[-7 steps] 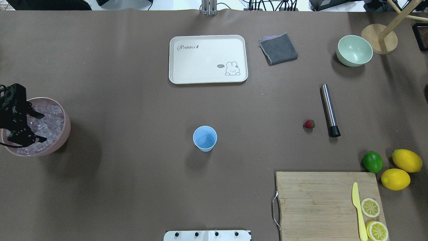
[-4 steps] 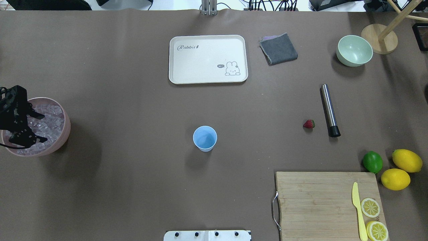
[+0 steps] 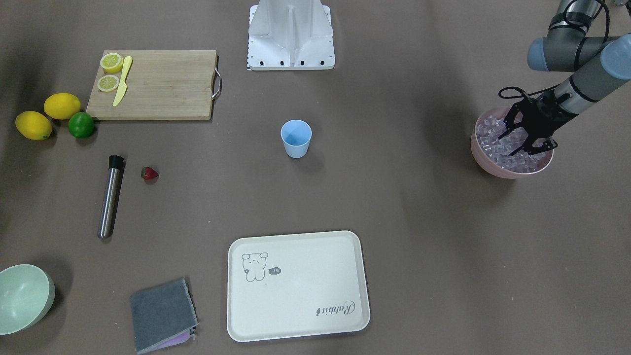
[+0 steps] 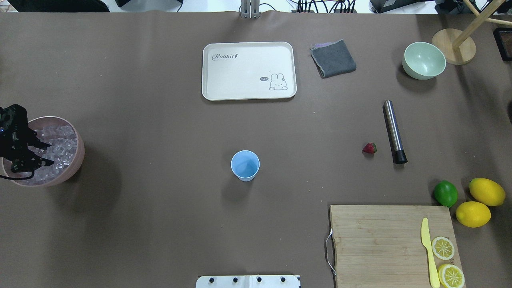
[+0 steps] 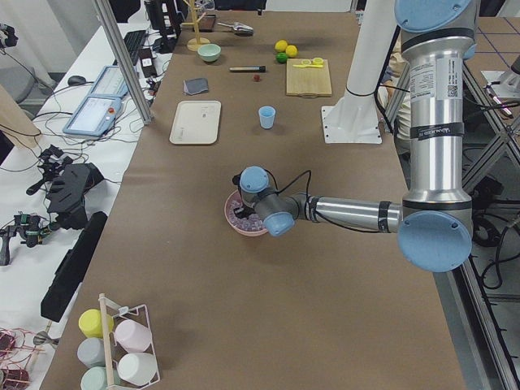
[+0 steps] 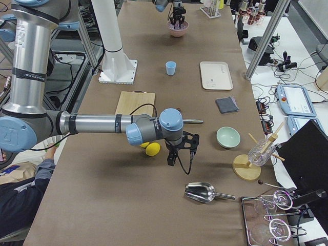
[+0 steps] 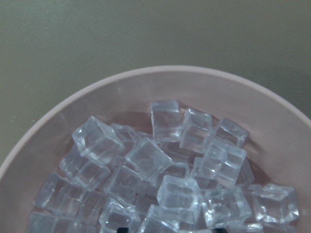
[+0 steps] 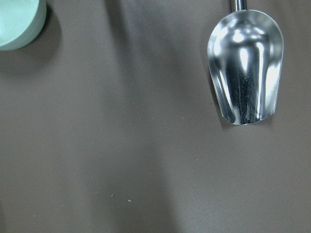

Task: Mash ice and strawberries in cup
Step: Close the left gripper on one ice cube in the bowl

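Observation:
The light-blue cup point(image 4: 245, 165) stands upright near the table's middle, and nothing shows inside it. One red strawberry point(image 4: 369, 148) lies to its right, next to a steel muddler point(image 4: 394, 130). Clear ice cubes point(image 4: 60, 146) fill the pink bowl point(image 4: 78, 160) at the left edge. My left gripper point(image 4: 50, 153) hangs low over the ice with its fingers spread; the front-facing view shows the left gripper point(image 3: 508, 145) tilted into the bowl. The left wrist view shows ice in the bowl and bare table beyond its rim. My right gripper point(image 6: 179, 158) hovers off to the right above bare table; it is wide open.
A cream tray point(image 4: 248, 70), a grey cloth point(image 4: 333, 58) and a pale green bowl point(image 4: 424, 61) sit at the far side. A cutting board point(image 4: 380, 240) with knife and lemon slices, a lime point(image 4: 445, 193) and two lemons are near right. A metal scoop point(image 8: 245, 68) lies below the right wrist.
My left gripper has sunk lower into the ice bowl and shifted slightly left, its fingers looking a little closer together. Everything else is unmoved.

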`<state>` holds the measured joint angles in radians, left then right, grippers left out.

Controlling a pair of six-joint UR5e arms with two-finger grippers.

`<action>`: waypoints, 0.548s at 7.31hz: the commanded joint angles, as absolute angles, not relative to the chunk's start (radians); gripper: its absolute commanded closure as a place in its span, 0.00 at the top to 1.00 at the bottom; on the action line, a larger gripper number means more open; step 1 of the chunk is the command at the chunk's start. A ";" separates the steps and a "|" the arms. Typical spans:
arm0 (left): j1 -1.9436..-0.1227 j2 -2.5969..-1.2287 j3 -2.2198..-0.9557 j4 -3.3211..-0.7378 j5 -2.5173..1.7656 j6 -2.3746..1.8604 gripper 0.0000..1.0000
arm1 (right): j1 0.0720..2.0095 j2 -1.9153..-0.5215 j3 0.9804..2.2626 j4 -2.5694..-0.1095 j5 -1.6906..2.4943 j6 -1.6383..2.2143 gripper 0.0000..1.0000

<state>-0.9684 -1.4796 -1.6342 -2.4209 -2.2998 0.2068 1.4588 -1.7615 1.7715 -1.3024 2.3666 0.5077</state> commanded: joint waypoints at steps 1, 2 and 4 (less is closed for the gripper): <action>-0.974 -1.477 -1.661 -2.418 -2.313 0.206 0.00 | 1.459 -1.763 1.772 -1.302 2.365 0.508 1.00; -0.982 -1.480 -1.661 -2.418 -2.350 0.206 0.00 | 1.459 -1.763 1.772 -1.302 2.365 0.508 1.00; -1.038 -1.494 -1.660 -2.416 -2.432 0.207 0.00 | 1.460 -1.761 1.773 -1.302 2.365 0.508 1.00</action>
<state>-1.0032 -1.4849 -1.6594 -2.4173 -2.3755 0.2065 1.4590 -1.7617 1.7715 -1.3023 2.3654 0.5077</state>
